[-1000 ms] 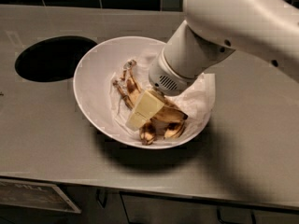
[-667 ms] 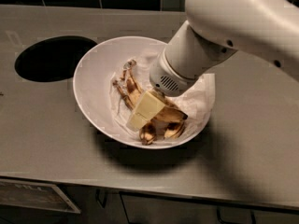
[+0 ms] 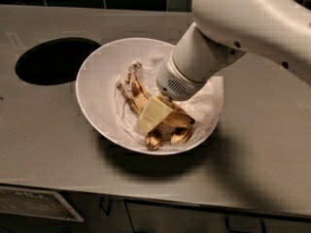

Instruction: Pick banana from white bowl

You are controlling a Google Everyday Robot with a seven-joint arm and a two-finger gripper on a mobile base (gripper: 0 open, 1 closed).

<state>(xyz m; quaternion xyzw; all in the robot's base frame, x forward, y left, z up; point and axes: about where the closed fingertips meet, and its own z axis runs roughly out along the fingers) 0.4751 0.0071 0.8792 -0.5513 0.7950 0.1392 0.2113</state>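
Observation:
The banana point(image 3: 134, 92) is a limp yellow peel with heavy brown spots, splayed in the middle of the white bowl point(image 3: 92, 98). Its strips reach up-left and down-right point(image 3: 177, 127). The bowl stands on the grey counter. My gripper point(image 3: 152, 114), cream-coloured at its tip, reaches down from the upper right into the bowl and sits right on the middle of the peel, hiding part of it. The thick white arm point(image 3: 233, 28) covers the bowl's far right rim.
A crumpled white paper sheet point(image 3: 208, 103) lies in the bowl under the peel. A dark oval hole point(image 3: 56, 59) opens in the counter left of the bowl. The counter's front edge point(image 3: 146, 195) runs below, with cabinet fronts beneath. A dark tiled wall is behind.

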